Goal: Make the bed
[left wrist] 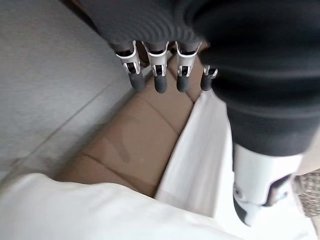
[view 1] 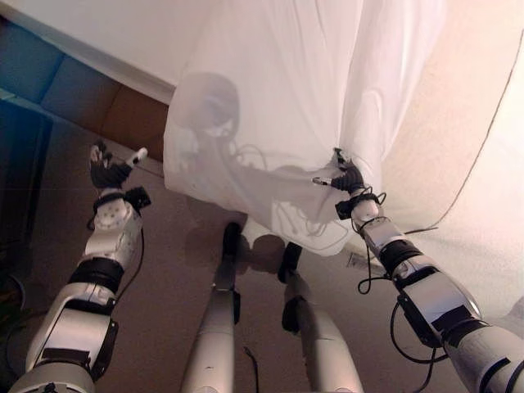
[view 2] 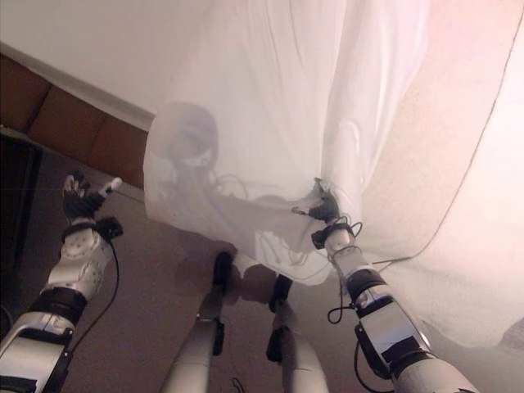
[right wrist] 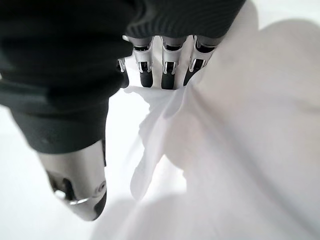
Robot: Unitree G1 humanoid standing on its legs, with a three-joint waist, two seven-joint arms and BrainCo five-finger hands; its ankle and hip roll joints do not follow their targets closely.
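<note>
The left robot hand [view 1: 109,172] is held bare above the grey floor [view 1: 164,278], well apart from the thin white translucent bed sheet [view 1: 270,123], with fingers loosely straight. The sheet hangs over the edge of the white mattress [view 1: 90,33]. Its lower fold is close to the open right robot hand [view 1: 348,178]. The cloth is judged light, limp and slippery; a hold at the hem is advised.

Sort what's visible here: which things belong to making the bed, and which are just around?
Part of the job:
white sheet, hanging off the bed edge
right hand, open, at a fold of the sheet
left hand, open, off the sheet
mattress

Just around:
brown bed base
grey floor
</note>
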